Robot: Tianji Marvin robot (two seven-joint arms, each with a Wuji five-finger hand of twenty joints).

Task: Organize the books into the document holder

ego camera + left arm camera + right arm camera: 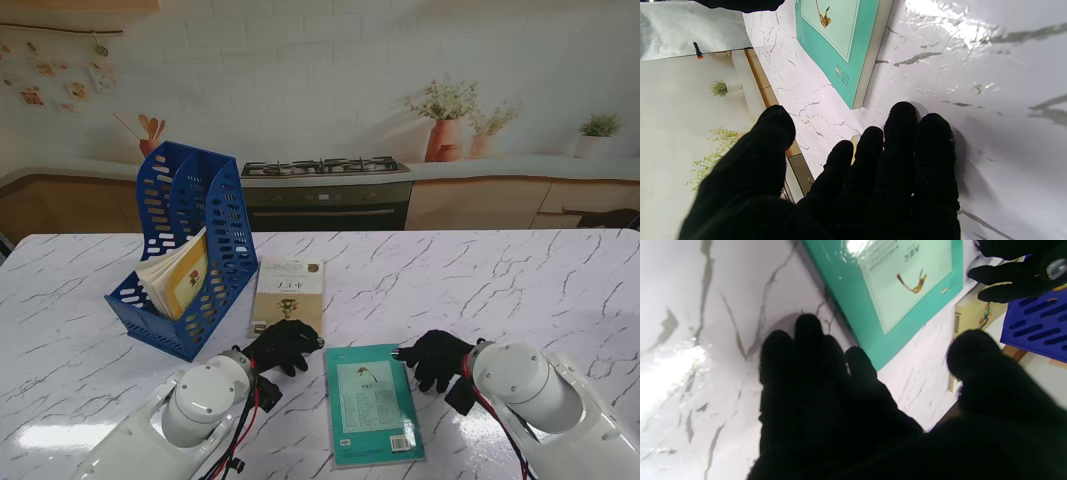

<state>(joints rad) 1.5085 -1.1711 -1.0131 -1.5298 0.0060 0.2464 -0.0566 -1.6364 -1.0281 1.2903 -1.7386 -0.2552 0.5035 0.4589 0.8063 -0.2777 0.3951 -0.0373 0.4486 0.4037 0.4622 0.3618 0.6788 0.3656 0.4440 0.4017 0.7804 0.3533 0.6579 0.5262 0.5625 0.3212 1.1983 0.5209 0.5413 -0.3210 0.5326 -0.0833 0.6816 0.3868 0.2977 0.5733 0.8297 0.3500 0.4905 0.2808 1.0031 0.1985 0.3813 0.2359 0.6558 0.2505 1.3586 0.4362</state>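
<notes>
Stretching across the whole stand view, a white marble-patterned table point(480, 280) carries the scene, with wide bare surface to the right and at the far side, and its far edge meeting a printed kitchen backdrop point(330, 90). A blue document holder point(195, 250) stands tilted at the left, slotted walls rising at its back — one yellow-covered book point(178, 275) already leans inside a compartment. Just right of the holder, a cream book point(290, 292) lies flat, its near edge partly covered by the left hand point(283, 345). A teal book point(372, 403) lies flat nearer to me, between the two arms, close to the near table edge. The left hand, gloved in black, rests at the cream book's near edge with fingers point(900, 133) extended and close together, thumb apart; it grips nothing that the views show. The right hand point(435, 358), also gloved, sits just beside the teal book's far right corner, fingers point(806, 340) extended, thumb spread wide — holding nothing. The right wrist view shows the teal cover, the cream book and the holder's blue wall beyond the fingertips.
</notes>
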